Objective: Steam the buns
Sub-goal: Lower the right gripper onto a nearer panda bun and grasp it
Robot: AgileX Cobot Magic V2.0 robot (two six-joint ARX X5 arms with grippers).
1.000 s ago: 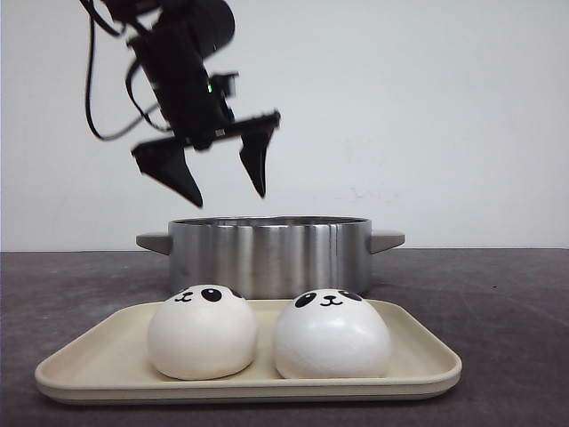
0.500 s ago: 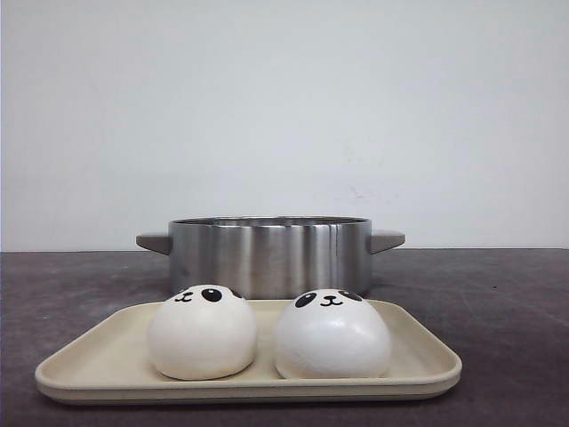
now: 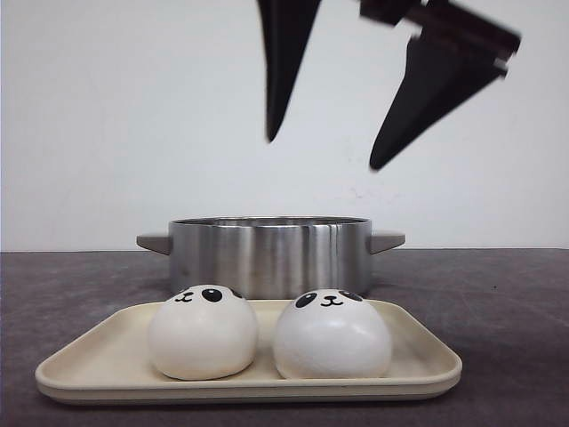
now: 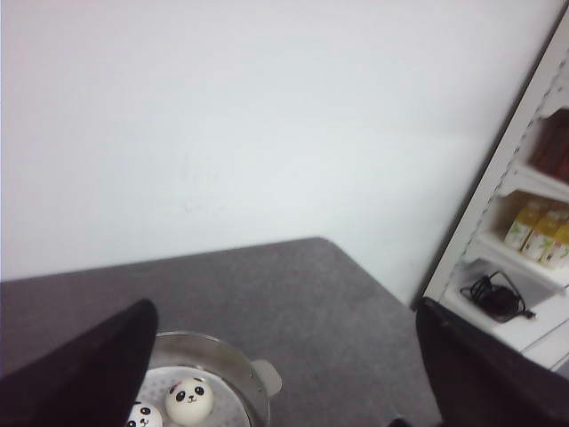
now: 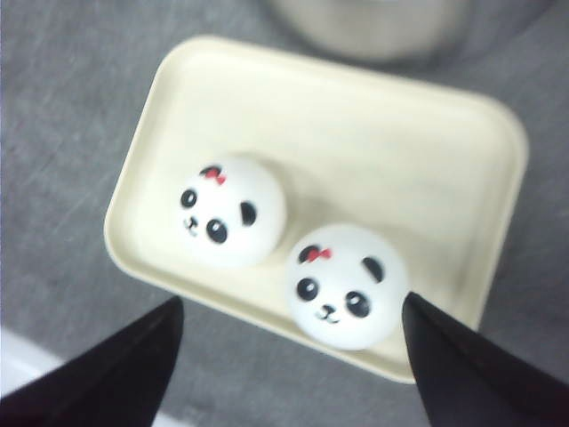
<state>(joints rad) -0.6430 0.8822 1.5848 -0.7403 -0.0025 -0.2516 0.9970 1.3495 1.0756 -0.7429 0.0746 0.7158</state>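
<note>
Two buns (image 3: 203,331) (image 3: 332,334) sit side by side, nearly touching, on the tray (image 3: 427,366) in front of the pot (image 3: 269,253); two more (image 4: 188,401) already lie inside it. Our right gripper (image 3: 322,151) hangs spread wide and empty above them, and our left gripper (image 4: 284,374) is likewise spread and empty. We judge the buns soft and light, best pinched gently across the flanks. The narrow gap between them crowds a finger; outer sides are free.
</note>
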